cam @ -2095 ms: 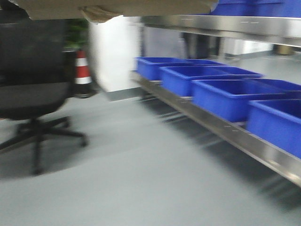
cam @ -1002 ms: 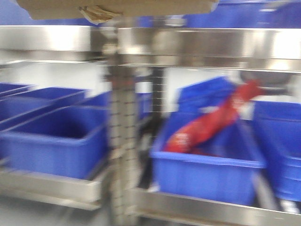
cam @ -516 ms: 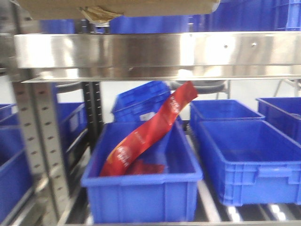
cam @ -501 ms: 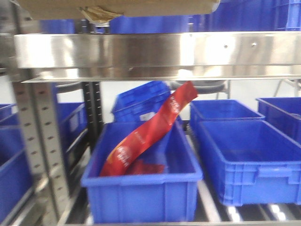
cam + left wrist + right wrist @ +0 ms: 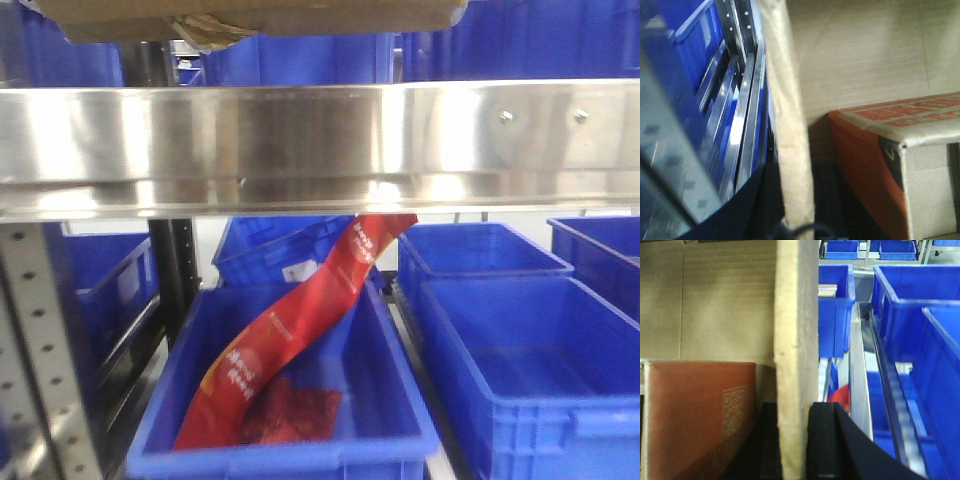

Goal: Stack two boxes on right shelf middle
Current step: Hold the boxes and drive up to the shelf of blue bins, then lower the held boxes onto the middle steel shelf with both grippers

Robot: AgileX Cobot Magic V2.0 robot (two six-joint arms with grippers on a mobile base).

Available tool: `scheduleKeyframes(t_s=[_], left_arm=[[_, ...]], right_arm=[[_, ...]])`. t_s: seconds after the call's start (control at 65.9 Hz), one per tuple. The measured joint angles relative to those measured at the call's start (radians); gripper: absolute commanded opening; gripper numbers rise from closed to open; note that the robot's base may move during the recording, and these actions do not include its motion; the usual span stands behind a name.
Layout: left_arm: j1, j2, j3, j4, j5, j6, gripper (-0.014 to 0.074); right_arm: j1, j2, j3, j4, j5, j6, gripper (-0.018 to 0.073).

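A brown cardboard box (image 5: 250,14) fills the top of the front view, with a crumpled tape scrap (image 5: 205,32) hanging from its bottom edge. It is held above the steel shelf (image 5: 320,140), whose broad shiny lip spans the frame. My left gripper (image 5: 792,215) is shut on the box's left wall (image 5: 787,125). My right gripper (image 5: 795,440) is shut on the right wall (image 5: 796,340), with one black finger on each side. An orange printed box (image 5: 700,410) lies inside the cardboard box and also shows in the left wrist view (image 5: 865,165).
Below the shelf lip stands a blue bin (image 5: 290,440) holding a long red bag (image 5: 290,330). More blue bins (image 5: 530,360) stand to the right and behind. A perforated upright (image 5: 40,350) is at the lower left. Blue bins (image 5: 910,320) sit beside the box.
The view swung from open floor and a chair to face the shelf. The shelf lip has grown larger and sits lower in frame. The box stays held at the top.
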Motion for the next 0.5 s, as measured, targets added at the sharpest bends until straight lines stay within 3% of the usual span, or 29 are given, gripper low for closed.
scheduleKeyframes(t_s=[0.501], left_arm=[[0.0, 0.0, 0.0, 0.0, 0.0, 0.0, -0.0111]], right_arm=[[0.0, 0.0, 0.0, 0.0, 0.0, 0.0, -0.0153]])
